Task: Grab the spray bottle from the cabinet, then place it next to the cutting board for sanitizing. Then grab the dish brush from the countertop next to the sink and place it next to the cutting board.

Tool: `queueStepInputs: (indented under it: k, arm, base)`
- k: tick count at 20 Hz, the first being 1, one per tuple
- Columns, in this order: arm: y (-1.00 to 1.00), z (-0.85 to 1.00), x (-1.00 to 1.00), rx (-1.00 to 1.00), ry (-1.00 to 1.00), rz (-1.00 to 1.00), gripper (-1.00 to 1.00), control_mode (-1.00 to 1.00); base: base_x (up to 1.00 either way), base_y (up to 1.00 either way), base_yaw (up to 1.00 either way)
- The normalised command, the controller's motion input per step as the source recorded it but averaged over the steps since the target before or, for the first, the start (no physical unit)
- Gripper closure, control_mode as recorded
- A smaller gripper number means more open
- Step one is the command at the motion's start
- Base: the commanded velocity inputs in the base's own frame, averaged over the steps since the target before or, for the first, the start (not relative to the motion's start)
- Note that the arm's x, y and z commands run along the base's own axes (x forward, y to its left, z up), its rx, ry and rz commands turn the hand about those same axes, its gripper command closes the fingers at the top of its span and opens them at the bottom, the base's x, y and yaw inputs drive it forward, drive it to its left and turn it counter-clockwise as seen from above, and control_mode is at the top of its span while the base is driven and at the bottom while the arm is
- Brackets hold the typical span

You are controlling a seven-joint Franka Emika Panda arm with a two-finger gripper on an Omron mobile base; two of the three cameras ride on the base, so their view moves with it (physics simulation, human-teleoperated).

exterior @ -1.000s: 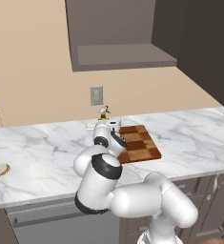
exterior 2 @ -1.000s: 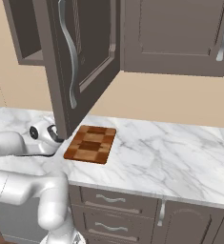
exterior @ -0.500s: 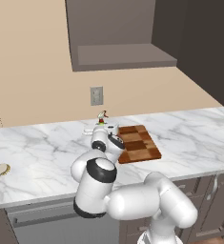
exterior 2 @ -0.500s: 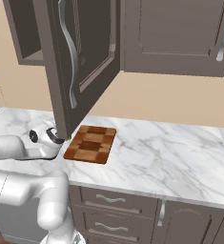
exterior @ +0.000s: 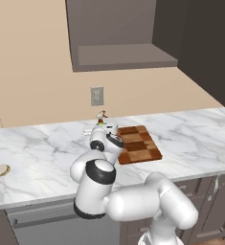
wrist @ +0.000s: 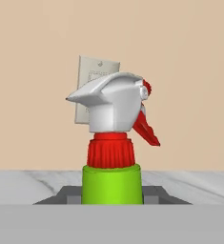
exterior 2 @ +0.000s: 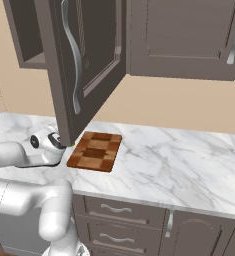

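Left base view, table [exterior: 190,131]: long white marble slab with grey veins, running below the beige wall; its middle and front edge are partly covered by the robot's own white arm
Cabinet [exterior: 118,38]: dark grey-brown wall unit with an open recess and flat shelf; top cut off by the frame; in the right base view its open door [exterior 2: 76,70] hangs in front and hides the arm's tip
Cutting board [exterior: 138,143]: checkered brown wood, flat on the table; its left edge is covered by the arm; seen whole in the right base view [exterior 2: 95,151]
Wall outlet [exterior: 97,95]: pale plate on the wall above the bottle; half hidden behind the nozzle in the hand view
Spray bottle [wrist: 114,143]: upright, just left of the board; hand view shows white nozzle, red trigger and collar, green neck; body cut off below; in the left base view just the nozzle top [exterior: 101,115] peeks over the arm
Dish brush [exterior: 0,172]: at the far left of the table, well apart from the board; handle cut by the frame edge
Claw [exterior: 102,129]: at the bottle, fingers hidden; whether it grips or stands wide cannot be told
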Motion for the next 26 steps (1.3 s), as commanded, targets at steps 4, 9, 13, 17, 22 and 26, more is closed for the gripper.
queueStepInputs:
  k: [4, 9, 13, 17, 22, 26]
  arm:
    - [0.0, -0.68, -0.04, 0.0, 0.0, 0.0, 1.0, -1.0]
    - [0.01, -0.44, -0.23, 0.0, -0.01, 0.0, -1.0, -1.0]
    - [0.0, -0.17, -0.35, 0.0, -0.02, 0.0, -1.0, -1.0]
    - [0.0, -0.01, -0.48, 0.0, -0.06, 0.0, -1.0, -1.0]
    - [0.15, 0.03, -0.53, -0.03, -0.06, 0.0, -1.0, -1.0]
    - [0.14, 0.26, -0.64, -0.01, 0.01, 0.0, -1.0, -1.0]
  base:
    - [0.0, 0.0, 0.0]
    - [0.0, 0.0, 0.0]
    - [0.0, 0.0, 0.0]
    - [0.0, 0.0, 0.0]
    - [0.0, 0.0, 0.0]
    - [0.0, 0.0, 0.0]
